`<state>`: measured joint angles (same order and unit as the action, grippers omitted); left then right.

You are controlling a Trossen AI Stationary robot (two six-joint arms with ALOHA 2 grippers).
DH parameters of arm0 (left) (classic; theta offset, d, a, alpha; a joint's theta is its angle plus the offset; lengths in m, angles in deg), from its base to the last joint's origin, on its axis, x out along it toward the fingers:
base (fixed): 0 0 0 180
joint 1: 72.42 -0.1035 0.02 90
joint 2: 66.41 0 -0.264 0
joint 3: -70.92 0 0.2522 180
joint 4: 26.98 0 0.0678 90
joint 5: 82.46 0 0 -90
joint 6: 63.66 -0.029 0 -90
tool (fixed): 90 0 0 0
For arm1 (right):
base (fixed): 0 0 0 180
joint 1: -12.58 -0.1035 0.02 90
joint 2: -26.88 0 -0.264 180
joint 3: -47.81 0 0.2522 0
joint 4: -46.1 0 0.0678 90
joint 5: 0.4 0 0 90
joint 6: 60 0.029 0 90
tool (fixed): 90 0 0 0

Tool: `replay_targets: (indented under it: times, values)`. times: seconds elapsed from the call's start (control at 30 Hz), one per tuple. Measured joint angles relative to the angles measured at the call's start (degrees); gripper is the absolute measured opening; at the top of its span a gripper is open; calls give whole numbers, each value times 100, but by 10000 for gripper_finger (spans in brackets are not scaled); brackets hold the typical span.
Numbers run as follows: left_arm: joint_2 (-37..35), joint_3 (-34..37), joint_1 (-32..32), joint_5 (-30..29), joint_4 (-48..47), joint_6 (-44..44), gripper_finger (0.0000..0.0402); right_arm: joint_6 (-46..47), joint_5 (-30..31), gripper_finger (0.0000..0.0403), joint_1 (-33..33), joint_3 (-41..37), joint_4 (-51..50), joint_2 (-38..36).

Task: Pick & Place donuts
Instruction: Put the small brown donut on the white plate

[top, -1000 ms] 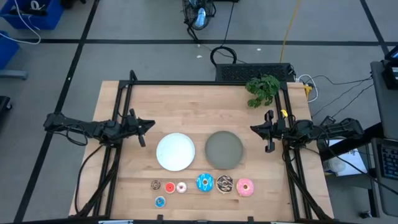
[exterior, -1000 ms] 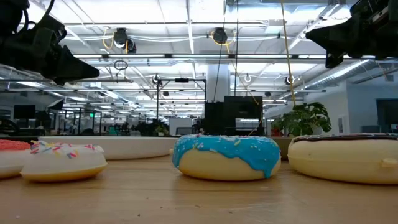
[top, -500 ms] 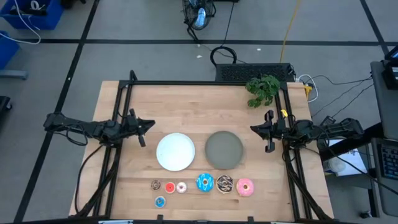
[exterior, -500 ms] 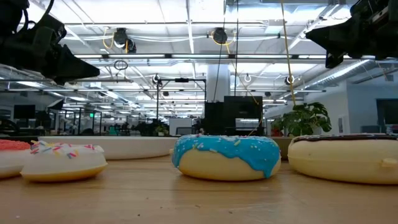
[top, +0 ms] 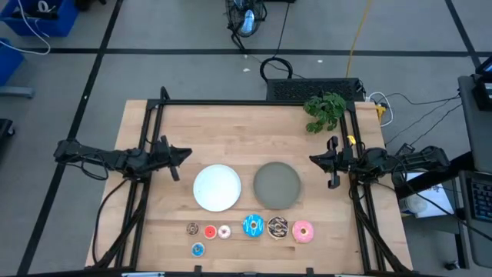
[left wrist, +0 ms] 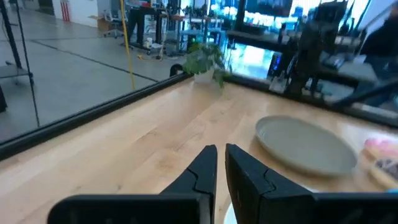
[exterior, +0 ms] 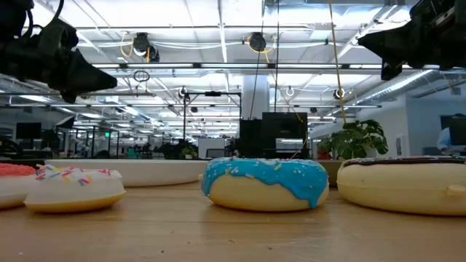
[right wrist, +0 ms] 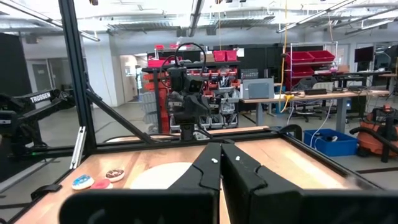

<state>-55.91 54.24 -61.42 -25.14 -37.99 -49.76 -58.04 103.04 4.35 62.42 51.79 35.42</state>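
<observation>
Overhead, both arms wait at the sides of the tabletop (top: 231, 127) — the left claw (top: 183, 155) at about 9 o'clock, the right claw (top: 315, 160) at about 3 o'clock, each with its fingers pressed nearly together and holding nothing. Between them lie the white plate (top: 217, 188) and, just to its 3 o'clock side, the grey plate (top: 277, 185), both bare. All the donuts sit along the 6 o'clock edge: the blue donut (top: 253, 225), the brown sprinkled donut (top: 277, 227) and the pink donut (top: 303, 231) in a row below the grey plate; the tiny brown donut (top: 192, 228), tiny red donut (top: 210, 231) and tiny whitish donut (top: 224, 231) below the white plate — and the tiny light blue donut (top: 197, 249) nearest the edge.
</observation>
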Motion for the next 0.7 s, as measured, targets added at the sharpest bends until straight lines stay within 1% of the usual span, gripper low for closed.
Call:
replay_targets:
  times: [0.03,0.07,0.13,0.17,0.2,0.23,0.3,0.37,0.43,0.53,0.6,0.7]
  values:
    - [-2,0,-5,175,245,-4,37,73,0,0,0,0,-1,0]
    - [-1,-35,-6,543,459,-124,37,177,0,0,0,0,-3,0]
    - [86,-304,23,1376,563,-378,37,290,0,0,0,0,-43,-1]
    - [184,-499,69,1621,533,-432,37,295,0,0,0,0,-51,-1]
    - [312,-719,134,1681,444,-441,37,291,0,0,0,0,-53,0]
    - [491,-981,220,1639,330,-466,37,291,0,0,0,0,-57,0]
    - [949,-1589,427,1326,-35,-638,33,337,0,0,0,0,-67,2]
    - [1465,-2349,654,968,-580,-883,22,294,2,0,0,0,36,0]
    - [2063,-3127,889,461,-1127,-971,8,66,2,0,0,0,255,0]
    - [3075,-4313,1208,-215,-2098,-929,8,-77,2,0,0,0,328,-2]
    - [3711,-5083,1342,-404,-2901,-826,10,-136,4,0,0,0,331,-2]
    - [4618,-6116,1471,-473,-4428,-243,5,-439,35,0,0,0,418,0]
